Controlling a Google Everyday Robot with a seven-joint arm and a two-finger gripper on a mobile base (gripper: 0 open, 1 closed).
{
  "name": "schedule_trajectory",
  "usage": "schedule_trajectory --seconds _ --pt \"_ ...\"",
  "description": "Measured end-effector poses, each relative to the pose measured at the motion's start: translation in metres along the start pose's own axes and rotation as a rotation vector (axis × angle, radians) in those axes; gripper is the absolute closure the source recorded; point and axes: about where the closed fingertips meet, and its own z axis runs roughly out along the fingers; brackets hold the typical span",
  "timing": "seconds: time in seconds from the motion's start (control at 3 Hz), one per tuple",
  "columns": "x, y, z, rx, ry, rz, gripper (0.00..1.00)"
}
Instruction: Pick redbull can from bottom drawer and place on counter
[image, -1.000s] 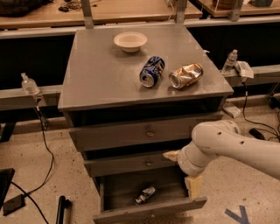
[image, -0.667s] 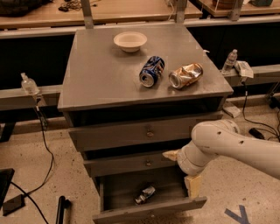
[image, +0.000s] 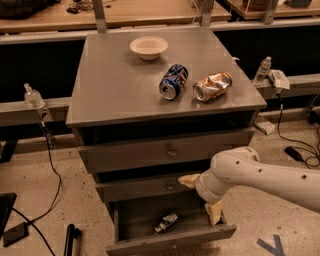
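Note:
The redbull can (image: 166, 221) lies on its side in the open bottom drawer (image: 172, 242), near the middle of the drawer floor. My gripper (image: 199, 201) hangs over the right part of the drawer, above and to the right of the can and not touching it. Its cream fingers (image: 214, 213) are spread apart and empty; one points left in front of the middle drawer, the other points down into the bottom drawer. The counter (image: 120, 87) is the grey cabinet top above.
On the counter are a white bowl (image: 148, 47), a wider blue can (image: 173, 81) and a crushed gold can (image: 212, 86). Two knobbed drawers (image: 170, 150) sit above the open one. Plastic bottles (image: 33, 96) and cables flank the cabinet.

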Motion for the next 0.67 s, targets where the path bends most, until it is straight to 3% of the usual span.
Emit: schedule_trajectory --seconds 0.33,0.67 --pt "0.0015 -0.0026 0.0233 -0.005 0.009 -0.106 0.00" --pt "0.0015 -0.0025 0.0233 -0.005 0.009 -0.106 0.00"
